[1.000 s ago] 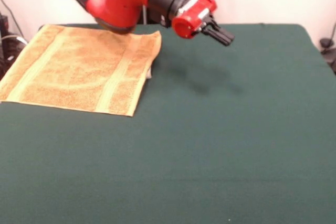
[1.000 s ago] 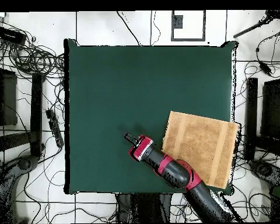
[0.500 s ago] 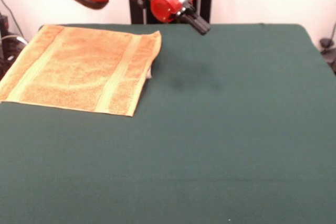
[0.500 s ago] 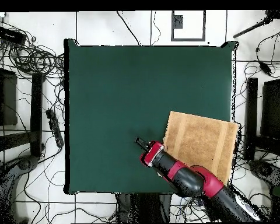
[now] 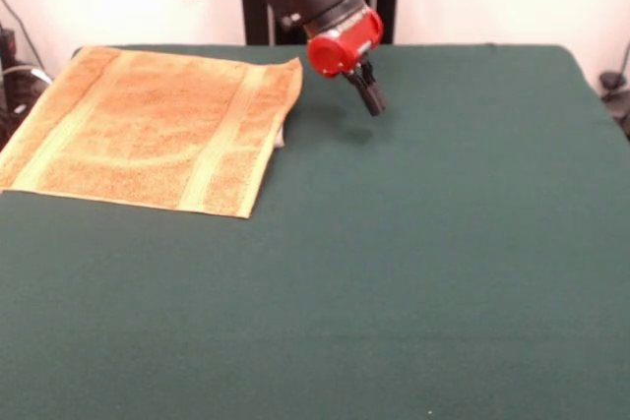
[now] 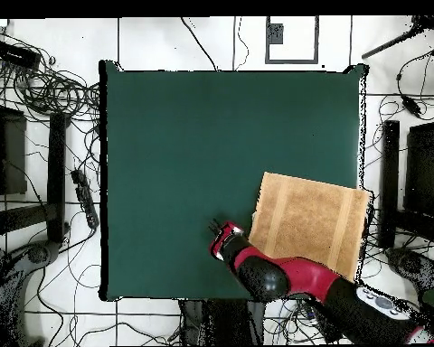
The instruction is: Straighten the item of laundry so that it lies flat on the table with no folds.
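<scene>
1 towel (image 5: 157,130) lies flat on the worktop (image 5: 413,272); fingers (image 5: 372,102) hover beside it, empty, closed together.

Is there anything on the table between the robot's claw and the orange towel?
No. Only bare green table lies between the gripper and the towel. The gripper hangs just beside the towel's edge, near the small white tag. The overhead view shows the same open gap.
</scene>
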